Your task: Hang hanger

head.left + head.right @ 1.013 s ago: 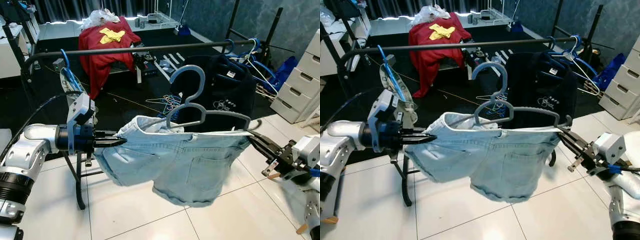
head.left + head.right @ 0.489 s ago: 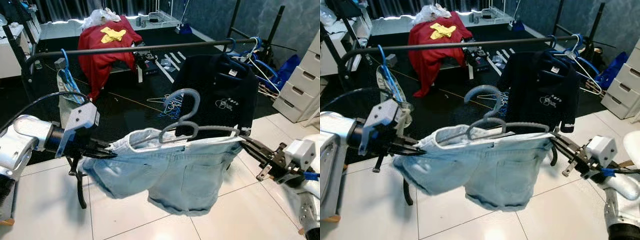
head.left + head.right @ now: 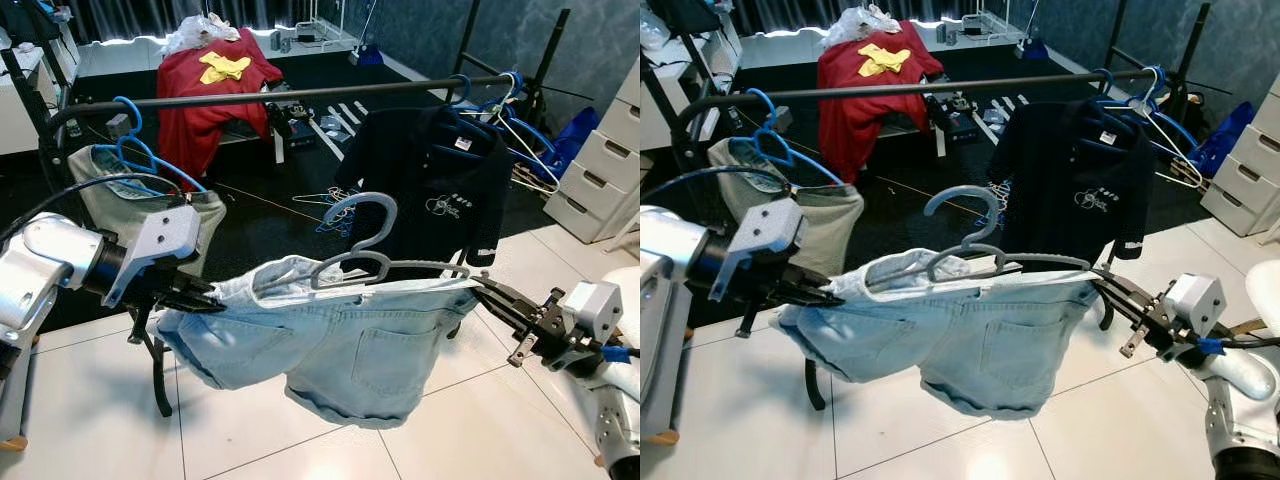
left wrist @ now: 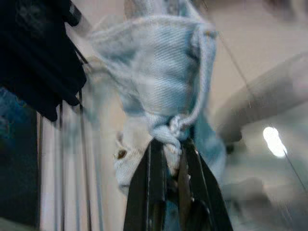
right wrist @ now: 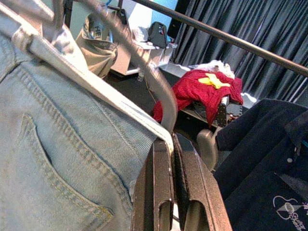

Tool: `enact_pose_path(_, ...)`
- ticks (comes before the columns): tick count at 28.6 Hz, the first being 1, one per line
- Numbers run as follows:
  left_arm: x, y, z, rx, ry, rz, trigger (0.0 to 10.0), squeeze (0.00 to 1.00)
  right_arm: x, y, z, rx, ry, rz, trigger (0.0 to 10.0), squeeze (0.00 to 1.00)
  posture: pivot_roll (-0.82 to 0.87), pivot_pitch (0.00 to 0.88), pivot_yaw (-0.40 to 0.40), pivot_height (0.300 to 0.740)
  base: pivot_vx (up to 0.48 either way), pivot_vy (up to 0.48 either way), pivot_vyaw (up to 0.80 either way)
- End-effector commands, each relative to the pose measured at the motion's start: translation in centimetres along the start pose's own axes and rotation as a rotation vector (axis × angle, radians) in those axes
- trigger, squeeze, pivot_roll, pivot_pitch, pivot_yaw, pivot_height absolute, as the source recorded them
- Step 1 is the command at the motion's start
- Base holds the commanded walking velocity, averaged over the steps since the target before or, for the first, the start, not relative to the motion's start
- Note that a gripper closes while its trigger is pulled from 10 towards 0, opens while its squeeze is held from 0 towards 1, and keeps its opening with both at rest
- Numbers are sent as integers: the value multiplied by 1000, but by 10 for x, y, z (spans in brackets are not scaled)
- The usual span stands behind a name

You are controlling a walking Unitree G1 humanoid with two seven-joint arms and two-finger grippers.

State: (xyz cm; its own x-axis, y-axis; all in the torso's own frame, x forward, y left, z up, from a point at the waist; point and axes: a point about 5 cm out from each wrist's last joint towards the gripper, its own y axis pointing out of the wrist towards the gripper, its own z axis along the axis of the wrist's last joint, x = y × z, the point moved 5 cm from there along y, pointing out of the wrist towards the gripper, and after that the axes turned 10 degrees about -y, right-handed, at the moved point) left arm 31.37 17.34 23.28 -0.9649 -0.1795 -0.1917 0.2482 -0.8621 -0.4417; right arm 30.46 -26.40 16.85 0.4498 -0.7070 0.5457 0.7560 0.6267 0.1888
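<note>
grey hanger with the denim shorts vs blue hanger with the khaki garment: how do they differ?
The grey hanger is off the rail, carried between the left claw and right claw; the blue hanger is hooked on the rail. The grey one holds light denim shorts, the blue one a khaki garment. Both carry clothing.

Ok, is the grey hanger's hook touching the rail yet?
Apart. In the left eye view the hanger's hook hangs well below the black rail, with dark floor between them, while both claws hold the denim shorts.
</note>
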Motion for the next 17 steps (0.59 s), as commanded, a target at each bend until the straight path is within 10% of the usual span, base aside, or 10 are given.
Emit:
enact_pose_path(1, -15, -28, -10, 21, -76, 135, 0, 0, 52, -48, -7, -64, 34, -366, 0, 0, -176, 101, -13, 740, 0, 0, 0)
enact_pose_path(3, -24, -25, 24, 419, -134, 180, 0, 0, 39, -45, -20, -81, 89, -424, 0, 0, -177, 93, -15, 740, 0, 0, 0)
enact_pose_path(5, -26, -27, 27, 538, -177, 177, 0, 0, 26, -41, -27, -89, 123, -416, 0, 0, -176, 89, -15, 740, 0, 0, 0)
enact_pose_path(13, -31, -30, 15, 619, -231, 193, 0, 0, -29, -21, -48, -129, 231, -309, 0, 0, -180, 78, -15, 740, 0, 0, 0)
enact_pose_path(14, -32, -31, 16, 617, -226, 197, 0, 0, -41, -16, -50, -138, 249, -270, 3059, 0, -180, 77, -16, 740, 0, 0, 0)
enact_pose_path(16, -32, -31, 16, 617, -226, 197, 0, 0, -41, -16, -50, -138, 249, -270, 3059, 0, -180, 77, -16, 740, 0, 0, 0)
enact_pose_path(17, -31, -30, 17, 615, -218, 191, 0, 0, -52, -10, -53, -144, 292, -243, 7412, 0, -180, 67, -17, 740, 0, 0, 0)
